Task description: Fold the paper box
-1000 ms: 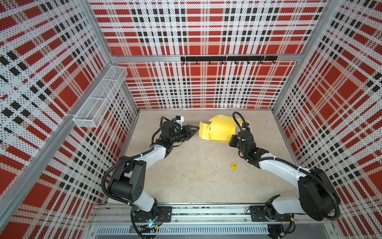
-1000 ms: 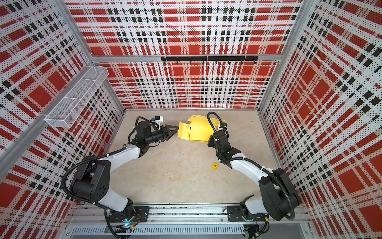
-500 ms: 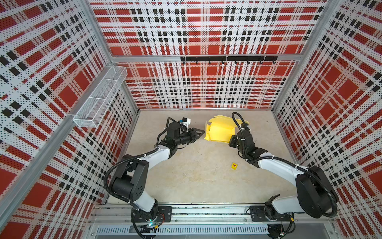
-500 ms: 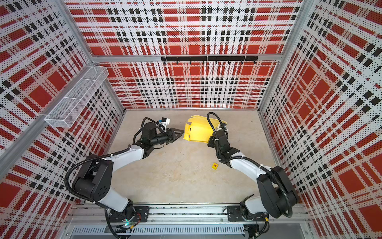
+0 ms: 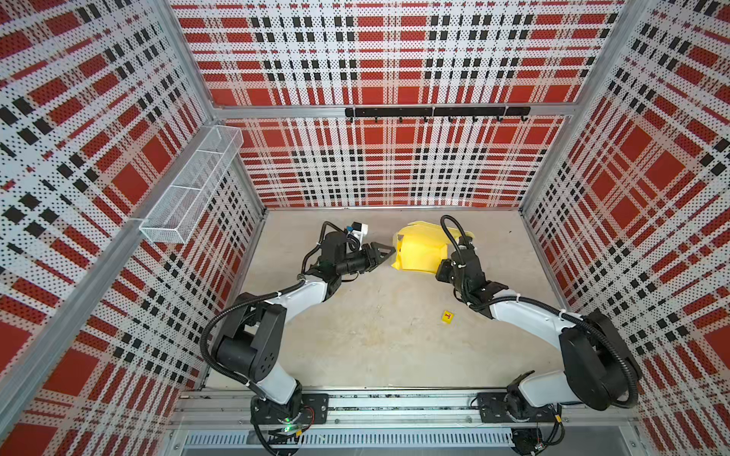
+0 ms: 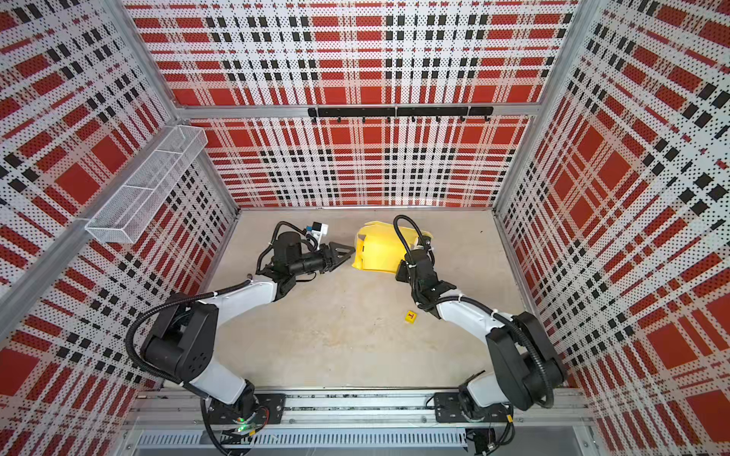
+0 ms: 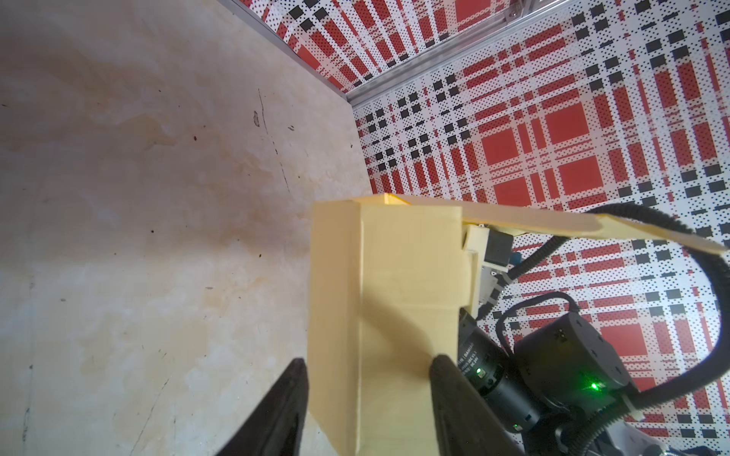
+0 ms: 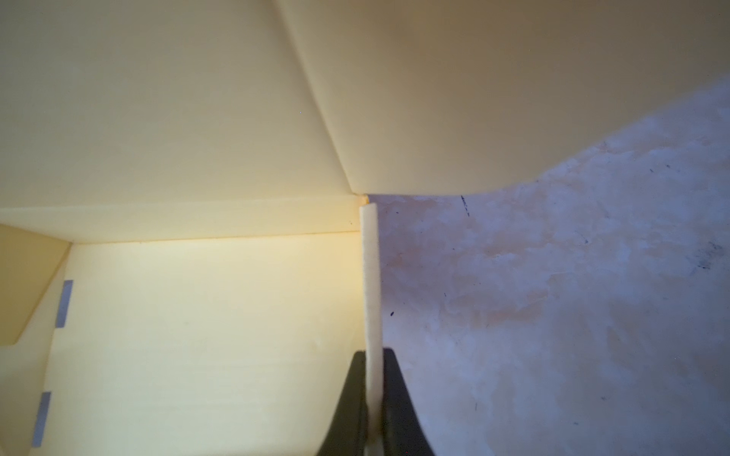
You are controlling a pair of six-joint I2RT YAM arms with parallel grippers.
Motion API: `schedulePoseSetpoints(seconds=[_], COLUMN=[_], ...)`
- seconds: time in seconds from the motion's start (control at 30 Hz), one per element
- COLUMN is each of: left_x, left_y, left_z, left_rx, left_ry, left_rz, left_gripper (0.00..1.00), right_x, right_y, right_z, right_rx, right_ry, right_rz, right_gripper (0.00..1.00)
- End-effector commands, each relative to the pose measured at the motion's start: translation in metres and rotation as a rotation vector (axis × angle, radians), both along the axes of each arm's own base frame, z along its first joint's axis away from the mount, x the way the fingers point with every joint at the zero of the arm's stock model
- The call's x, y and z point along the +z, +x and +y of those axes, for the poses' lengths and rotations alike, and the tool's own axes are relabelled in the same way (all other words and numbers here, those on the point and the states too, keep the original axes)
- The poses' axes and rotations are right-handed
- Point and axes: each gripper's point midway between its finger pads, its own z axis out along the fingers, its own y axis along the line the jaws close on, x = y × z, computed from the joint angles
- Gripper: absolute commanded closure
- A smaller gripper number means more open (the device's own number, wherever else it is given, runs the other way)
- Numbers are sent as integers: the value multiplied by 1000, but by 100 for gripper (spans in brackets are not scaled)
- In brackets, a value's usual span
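Your paper box [image 5: 418,252] sits at the far middle of the table [image 5: 375,335], long axis left to right, open side up. Your right gripper [image 8: 373,355] pinches a thin side wall. Your left gripper [image 5: 389,254] stands open, straddling the box's left end.

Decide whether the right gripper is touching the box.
Touching. In the right wrist view, the right gripper has its jaws shut on a thin wall edge of the box, with no gap on either side.
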Motion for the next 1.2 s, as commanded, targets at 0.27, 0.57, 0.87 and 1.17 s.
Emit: schedulePoseSetpoints(seconds=[0.27, 0.57, 0.87, 1.17], left_x=[-36, -50, -57, -71], left_y=[-1, -1, 4, 3], left_z=[-10, -12, -10, -15], left_rx=[14, 26, 60, 60], left_ry=[155, 210, 279, 444], left_rz=[39, 69, 73, 49], left_gripper=[63, 63, 64, 59], right_x=[23, 23, 16, 0], right_y=[9, 9, 8, 1], right_z=[13, 19, 28, 28], right_rx=[15, 24, -7, -108], right_ry=[46, 47, 34, -9], right_rz=[-69, -69, -55, 7], right_gripper=[100, 100, 100, 100])
